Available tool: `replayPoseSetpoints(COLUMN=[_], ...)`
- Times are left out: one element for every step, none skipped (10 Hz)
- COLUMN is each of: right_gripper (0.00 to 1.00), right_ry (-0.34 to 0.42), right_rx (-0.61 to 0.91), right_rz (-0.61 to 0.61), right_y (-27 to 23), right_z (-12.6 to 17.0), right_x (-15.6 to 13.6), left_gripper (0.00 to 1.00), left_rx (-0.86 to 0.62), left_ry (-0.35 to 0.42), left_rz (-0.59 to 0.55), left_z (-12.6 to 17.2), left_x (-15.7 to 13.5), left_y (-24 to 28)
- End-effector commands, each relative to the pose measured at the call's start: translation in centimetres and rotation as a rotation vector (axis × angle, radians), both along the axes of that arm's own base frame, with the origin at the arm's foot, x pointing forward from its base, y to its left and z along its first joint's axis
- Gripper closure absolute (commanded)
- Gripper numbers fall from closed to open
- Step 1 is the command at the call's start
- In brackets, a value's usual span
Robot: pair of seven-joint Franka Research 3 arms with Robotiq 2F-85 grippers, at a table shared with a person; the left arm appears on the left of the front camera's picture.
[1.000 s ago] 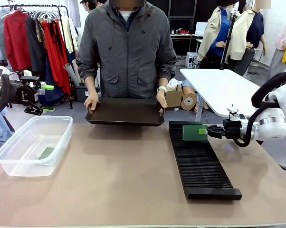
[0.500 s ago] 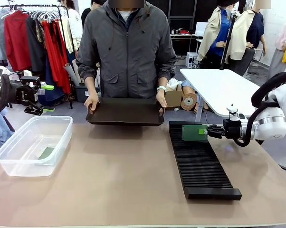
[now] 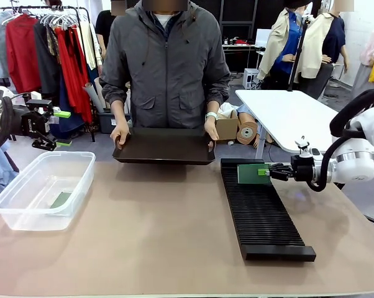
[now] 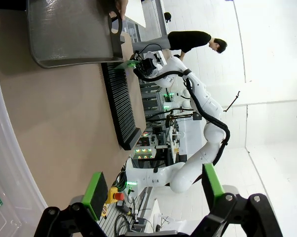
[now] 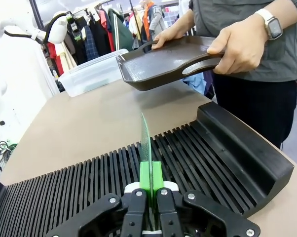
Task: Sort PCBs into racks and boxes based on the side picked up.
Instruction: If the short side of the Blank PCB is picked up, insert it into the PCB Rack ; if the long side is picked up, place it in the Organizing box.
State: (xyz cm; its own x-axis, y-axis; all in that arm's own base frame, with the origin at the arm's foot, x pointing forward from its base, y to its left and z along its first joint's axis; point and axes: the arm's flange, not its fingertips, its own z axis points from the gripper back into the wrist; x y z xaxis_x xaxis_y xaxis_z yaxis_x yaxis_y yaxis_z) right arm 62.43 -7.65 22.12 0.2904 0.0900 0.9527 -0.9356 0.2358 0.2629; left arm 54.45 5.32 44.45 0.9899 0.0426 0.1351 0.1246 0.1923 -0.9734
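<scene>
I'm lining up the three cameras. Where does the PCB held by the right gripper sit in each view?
Front view: PCB right of centre, over the far end of the black rack.
Left wrist view: small green sliver near the top, at the rack's far end.
Right wrist view: edge-on, centre, rising from the right gripper.
Shared landmark: the rack.

We face the person across the tan table (image 3: 143,248) from its near edge. Our rolled left wrist view looks along it toward the long black slotted rack (image 4: 120,106). Our right wrist view sits close above that rack (image 5: 188,153).
</scene>
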Motion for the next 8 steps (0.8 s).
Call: replayPoseSetpoints(right_gripper=[1.0,1.0,1.0,1.0,1.0,1.0,1.0,1.0], right_ry=[0.013,-0.001,0.003,0.008,0.03,0.037,0.037,0.036], right_rx=[-0.079,-0.07,-0.051,-0.035,-0.046,-0.079,-0.107,-0.117], right_rz=[-0.087,-0.084,-0.076,-0.056,-0.04,-0.026,-0.024,-0.014], right_y=[1.0,0.8,0.1,-0.6,-1.1,-1.4,-1.5,-1.3], right_z=[-3.0,-3.5,-4.1,-4.6,-4.9,-4.7,-4.4,-4.5], right_x=[-0.7,-0.9,-0.6,-0.1,0.4,0.8,1.0,1.2], left_gripper=[0.0,0.0,0.0,0.0,0.0,0.0,0.0,0.0], left_rx=[0.003,0.003,0.003,0.003,0.003,0.003,0.003,0.003], left_ry=[-0.001,-0.001,-0.001,-0.001,-0.001,-0.001,-0.001,-0.001], left_rz=[0.0,0.0,0.0,0.0,0.0,0.0,0.0,0.0], left_z=[0.2,0.2,0.2,0.2,0.2,0.2,0.2,0.2], left_x=[-0.1,-0.1,-0.1,-0.1,-0.1,-0.1,-0.1,-0.1], left_y=[0.0,0.0,0.0,0.0,0.0,0.0,0.0,0.0])
